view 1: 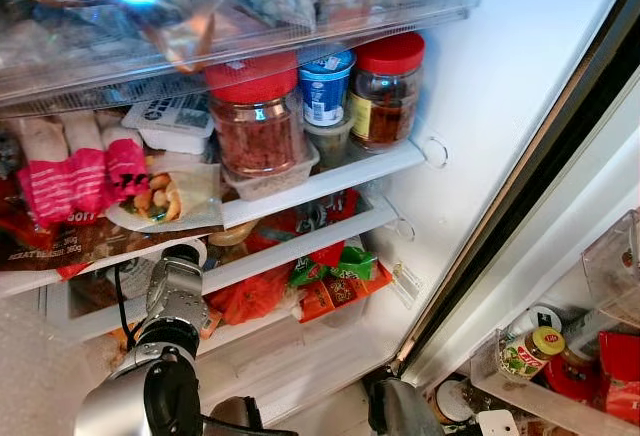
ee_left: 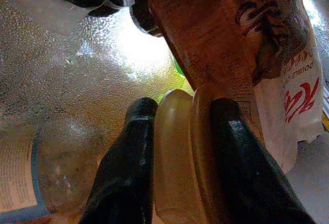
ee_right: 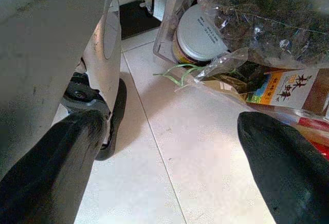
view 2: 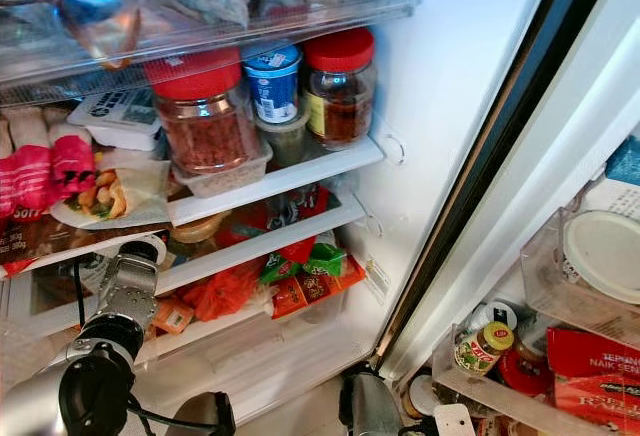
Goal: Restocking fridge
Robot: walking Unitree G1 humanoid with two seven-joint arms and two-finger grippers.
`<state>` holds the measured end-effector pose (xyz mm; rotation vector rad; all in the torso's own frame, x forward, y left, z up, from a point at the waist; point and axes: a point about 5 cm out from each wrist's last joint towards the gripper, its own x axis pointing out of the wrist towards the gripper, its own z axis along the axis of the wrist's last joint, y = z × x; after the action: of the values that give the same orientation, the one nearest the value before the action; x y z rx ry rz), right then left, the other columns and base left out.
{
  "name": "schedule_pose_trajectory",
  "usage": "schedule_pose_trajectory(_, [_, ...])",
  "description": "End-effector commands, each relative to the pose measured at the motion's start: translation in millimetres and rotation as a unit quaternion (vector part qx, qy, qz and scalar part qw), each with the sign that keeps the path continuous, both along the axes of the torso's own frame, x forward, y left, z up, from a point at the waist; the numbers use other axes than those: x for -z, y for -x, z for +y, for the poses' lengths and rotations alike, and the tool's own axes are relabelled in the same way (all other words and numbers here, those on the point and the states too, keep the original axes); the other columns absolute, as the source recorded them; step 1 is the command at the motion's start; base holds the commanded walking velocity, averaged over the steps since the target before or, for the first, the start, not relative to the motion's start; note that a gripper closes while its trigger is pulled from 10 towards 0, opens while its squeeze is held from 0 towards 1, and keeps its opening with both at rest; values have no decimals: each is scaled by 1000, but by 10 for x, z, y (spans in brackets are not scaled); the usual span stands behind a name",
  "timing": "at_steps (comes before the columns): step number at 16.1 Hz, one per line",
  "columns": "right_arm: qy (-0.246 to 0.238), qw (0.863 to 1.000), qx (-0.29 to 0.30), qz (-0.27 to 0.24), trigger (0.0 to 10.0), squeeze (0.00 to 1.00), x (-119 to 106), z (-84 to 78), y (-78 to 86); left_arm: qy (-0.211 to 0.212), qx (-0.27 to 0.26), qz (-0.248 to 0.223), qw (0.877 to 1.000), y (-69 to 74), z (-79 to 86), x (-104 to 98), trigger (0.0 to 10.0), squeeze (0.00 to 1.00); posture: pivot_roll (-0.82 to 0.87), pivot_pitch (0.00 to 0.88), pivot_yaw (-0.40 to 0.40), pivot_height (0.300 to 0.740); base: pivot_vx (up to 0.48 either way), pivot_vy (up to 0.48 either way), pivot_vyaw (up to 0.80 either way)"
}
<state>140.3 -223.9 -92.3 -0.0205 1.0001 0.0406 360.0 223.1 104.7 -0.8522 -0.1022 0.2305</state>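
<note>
My left arm (view 1: 172, 301) reaches into the fridge's second shelf from below, at its left side. In the left wrist view my left gripper (ee_left: 182, 108) is shut on a pale cream round container (ee_left: 177, 157), one black finger on each side of it. A brown and white printed packet (ee_left: 247, 54) lies right beside the container, and a frosted plastic wall (ee_left: 77, 80) glows behind it. My right gripper (ee_right: 172, 131) hangs open over the white floor tiles (ee_right: 205, 172), with nothing between its fingers.
The upper shelf (view 1: 330, 178) carries two red-lidded jars (view 1: 258, 121), a blue cup (view 1: 325, 86), pink packets (view 1: 75, 176) and a wrap (view 1: 165, 196). Orange and green packets (view 1: 320, 281) lie below. The door shelf (view 1: 520, 386) at the right holds small jars. Bags and a tub (ee_right: 200, 34) sit in a clear door bin.
</note>
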Motion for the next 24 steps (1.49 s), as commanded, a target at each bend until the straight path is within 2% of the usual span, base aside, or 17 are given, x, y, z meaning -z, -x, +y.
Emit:
schedule_pose_trajectory(1, [-4, 1000, 2, 5, 10000, 0, 10, 1, 28, 6, -12, 42, 999, 66, 19, 160, 10000, 902, -97, 124, -38, 612, 0, 0, 0])
schedule_pose_trajectory(2, [-4, 1000, 1, 6, 10000, 0, 10, 0, 29, 9, -13, 41, 999, 63, 16, 157, 10000, 1000, -96, 123, -39, 612, 0, 0, 0])
schedule_pose_trajectory(8, [-4, 1000, 1, 6, 10000, 0, 11, 1, 30, 21, -3, 25, 999, 47, -21, 130, 10000, 1000, -94, 124, -37, 612, 0, 0, 0])
schedule_pose_trajectory(12, [-6, 1000, 1, 6, 10000, 0, 15, 13, 36, 12, 16, 7, 1000, 35, -73, 91, 10000, 1000, -90, 127, -31, 612, 0, 0, 0])
schedule_pose_trajectory(15, [-7, 1000, 3, 6, 10000, 0, 19, 24, 40, 4, 36, -5, 999, 82, -125, 120, 10000, 1000, -87, 131, -27, 612, 0, 0, 0])
schedule_pose_trajectory(16, [-8, 1000, 3, 6, 10000, 0, 20, 27, 40, 2, 44, -11, 999, 104, -138, 128, 10000, 0, -88, 131, -26, 612, 0, 0, 0])
schedule_pose_trajectory(24, [-9, 1000, 5, 5, 10000, 0, 22, 35, 42, -35, 77, -39, 996, 283, -177, 101, 10000, 0, -84, 130, -20, 612, 0, 0, 0])
